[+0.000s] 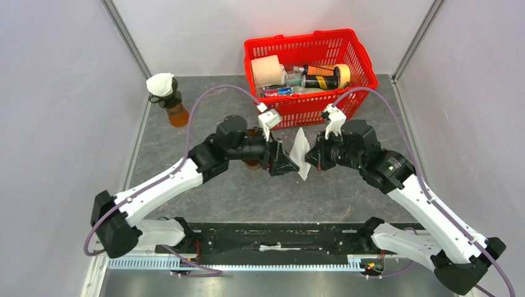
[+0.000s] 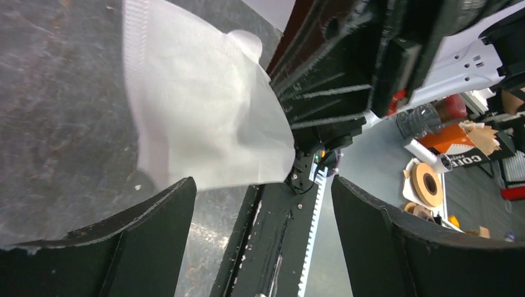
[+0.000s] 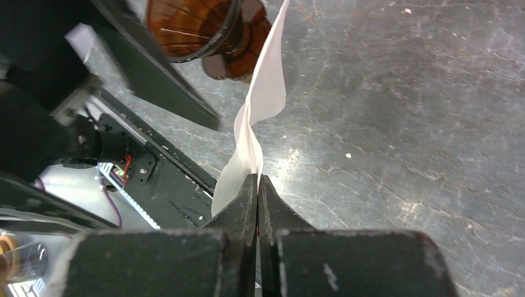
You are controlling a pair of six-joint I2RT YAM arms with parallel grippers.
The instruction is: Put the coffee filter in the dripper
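A white paper coffee filter (image 1: 300, 153) hangs edge-on between the two arms above the table. My right gripper (image 1: 311, 158) is shut on its lower edge; in the right wrist view the jaws (image 3: 257, 179) pinch the filter (image 3: 263, 93). My left gripper (image 1: 290, 166) is open beside the filter, and in the left wrist view (image 2: 261, 185) the filter (image 2: 198, 105) stands just beyond its left fingertip, apart from both fingers. The amber dripper (image 3: 204, 31) sits on the table under the left wrist, mostly hidden in the top view (image 1: 251, 164).
A red basket (image 1: 356, 59) with a tape roll, bottles and other items stands at the back. An amber bottle (image 1: 176, 111) topped with a white filter (image 1: 161, 83) stands at the back left. Grey walls close both sides.
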